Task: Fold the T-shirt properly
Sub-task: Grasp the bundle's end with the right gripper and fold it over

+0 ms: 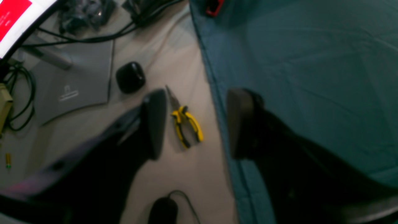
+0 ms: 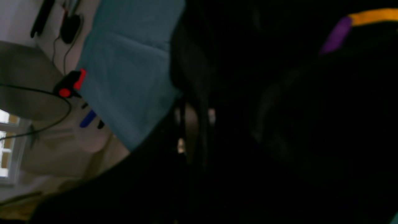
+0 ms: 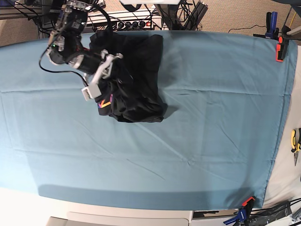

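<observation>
The black T-shirt [image 3: 136,82] lies bunched up at the back left of the teal table cloth [image 3: 188,155], with a bit of its coloured graphic [image 3: 106,103] showing at its left edge. My right gripper [image 3: 113,70] sits on the shirt's left part and is shut on its fabric. In the right wrist view dark T-shirt fabric [image 2: 295,124] fills most of the picture, with purple and orange lines [image 2: 337,37] at the top right. My left gripper [image 1: 197,93] is open and empty, hovering over the table cloth's edge [image 1: 217,102], far from the shirt and out of the base view.
Yellow-handled pliers [image 1: 186,124] lie on the bare table beside the cloth, also seen at the right edge of the base view [image 3: 295,140]. Near them are a black case [image 1: 130,77], a mouse [image 1: 163,211] and cables. Clamps [image 3: 281,47] [image 3: 244,207] hold the cloth's right corners.
</observation>
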`<control>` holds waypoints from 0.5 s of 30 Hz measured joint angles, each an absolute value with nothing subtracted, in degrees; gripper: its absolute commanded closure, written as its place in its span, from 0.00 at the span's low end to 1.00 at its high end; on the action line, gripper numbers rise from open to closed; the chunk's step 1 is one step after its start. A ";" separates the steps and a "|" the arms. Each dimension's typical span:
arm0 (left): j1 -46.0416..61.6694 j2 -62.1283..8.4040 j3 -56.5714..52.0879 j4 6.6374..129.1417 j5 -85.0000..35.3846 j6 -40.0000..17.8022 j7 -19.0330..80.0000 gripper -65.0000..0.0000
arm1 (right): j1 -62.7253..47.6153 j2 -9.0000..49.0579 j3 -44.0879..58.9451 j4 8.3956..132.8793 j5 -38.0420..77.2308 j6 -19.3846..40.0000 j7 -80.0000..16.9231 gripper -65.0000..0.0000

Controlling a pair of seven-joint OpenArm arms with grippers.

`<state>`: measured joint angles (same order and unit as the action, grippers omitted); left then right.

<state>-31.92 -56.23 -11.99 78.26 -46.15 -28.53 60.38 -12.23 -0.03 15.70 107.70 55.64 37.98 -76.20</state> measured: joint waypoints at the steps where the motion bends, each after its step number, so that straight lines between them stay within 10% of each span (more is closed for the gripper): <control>1: -31.90 -56.25 -11.99 78.26 -46.17 -28.53 60.38 0.55 | -11.81 -0.21 14.72 107.70 53.89 37.87 -75.70 1.00; 11: -31.92 -56.25 -11.99 78.26 -46.17 -28.53 60.38 0.55 | -8.12 -0.36 7.20 107.70 41.98 33.58 -71.16 1.00; 15: -31.92 -56.25 -11.99 78.26 -46.15 -28.53 60.38 0.55 | -8.25 -0.36 6.17 107.70 42.00 33.47 -72.14 0.61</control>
<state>-31.92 -56.25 -11.99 78.26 -46.15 -28.53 60.38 -8.25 -0.36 6.17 107.70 42.00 33.47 -72.14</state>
